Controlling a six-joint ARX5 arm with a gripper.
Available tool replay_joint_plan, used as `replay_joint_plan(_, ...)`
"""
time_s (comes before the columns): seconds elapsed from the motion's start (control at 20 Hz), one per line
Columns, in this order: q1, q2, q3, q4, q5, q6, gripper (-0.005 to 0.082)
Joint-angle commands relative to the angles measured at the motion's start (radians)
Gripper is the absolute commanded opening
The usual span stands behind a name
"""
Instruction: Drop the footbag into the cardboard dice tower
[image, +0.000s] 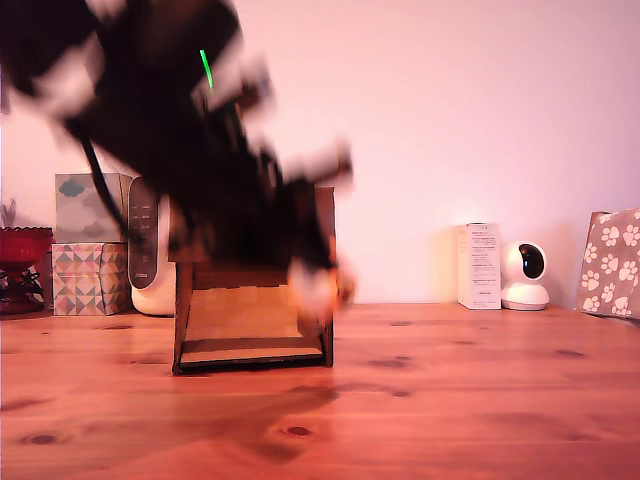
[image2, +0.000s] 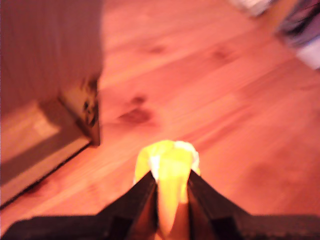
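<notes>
The footbag (image2: 169, 162) shows yellow and white, squeezed between my gripper's (image2: 171, 176) two dark fingers; it hangs above the wooden table (image2: 235, 125). In the exterior view the arm is a dark motion blur, and my gripper (image: 318, 275) holds the footbag (image: 316, 288) at the exterior view's right edge of the cardboard dice tower (image: 240, 318), about level with the top of its front opening. The tower's brown side wall (image2: 45, 65) and sloped floor lie close beside the footbag in the wrist view. The arm hides most of the tower's upper panel.
At the exterior view's left stand a red bowl (image: 20, 250), stacked patterned tissue boxes (image: 88, 245) and a white device (image: 150, 255). To the right are a white carton (image: 478, 265), a small white camera (image: 526, 275) and a paw-print box (image: 612, 260).
</notes>
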Motion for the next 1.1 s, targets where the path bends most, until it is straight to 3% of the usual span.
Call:
replay_joint_plan(0.0, 0.003, -0.04, -0.011, -0.04, 0.008, 0.009, 0.0107)
replay_joint_plan(0.15, 0.003, -0.147, -0.011, -0.059, 0.006, 0.073, 0.0108)
replay_joint_plan(0.35, 0.027, -0.263, -0.01, 0.008, -0.105, 0.188, 0.0108)
replay_joint_plan(0.5, 0.077, -0.285, -0.009, 0.115, -0.146, 0.23, 0.0108)
replay_joint_plan(0.65, 0.144, -0.27, 0.013, 0.169, -0.124, 0.238, 0.011)
replay_joint_plan(0.85, 0.222, -0.203, 0.078, 0.169, -0.03, 0.244, 0.011)
replay_joint_plan(1.05, 0.266, -0.092, 0.215, 0.051, 0.042, 0.244, 0.011)
